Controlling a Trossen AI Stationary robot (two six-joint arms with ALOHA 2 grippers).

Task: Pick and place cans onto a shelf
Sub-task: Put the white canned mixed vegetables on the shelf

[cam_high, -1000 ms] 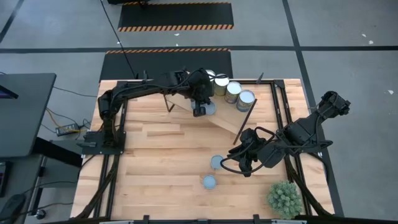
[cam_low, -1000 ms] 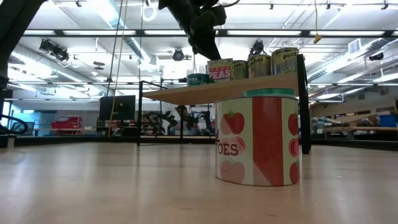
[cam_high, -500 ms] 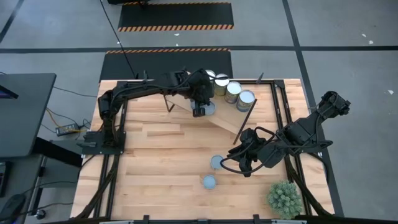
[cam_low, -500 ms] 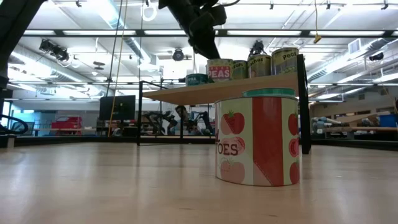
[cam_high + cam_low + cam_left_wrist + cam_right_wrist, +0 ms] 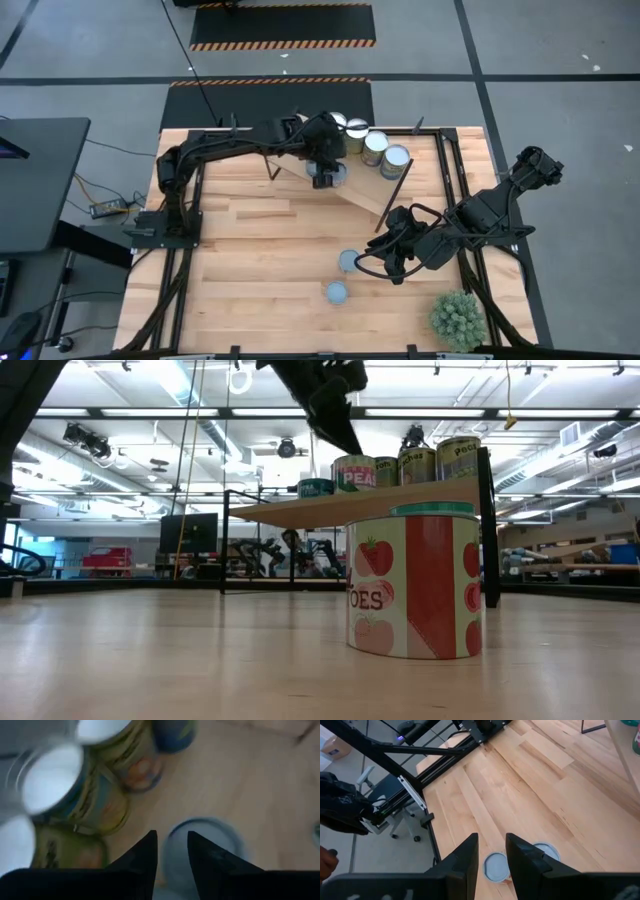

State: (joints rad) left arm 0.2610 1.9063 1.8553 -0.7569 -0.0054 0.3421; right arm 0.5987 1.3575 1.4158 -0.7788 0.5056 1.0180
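High view: the left gripper (image 5: 322,172) hangs over the shelf (image 5: 345,180), fingers slightly parted above a small can (image 5: 334,175), probably just releasing it. Four wider cans (image 5: 374,146) show beside it on the shelf's far edge; two small cans (image 5: 348,261) wait on the table by the right gripper (image 5: 386,258).

Low view: a tomato can (image 5: 413,585) stands near.

Right wrist view: its fingers (image 5: 465,860) are narrowly parted, holding nothing.
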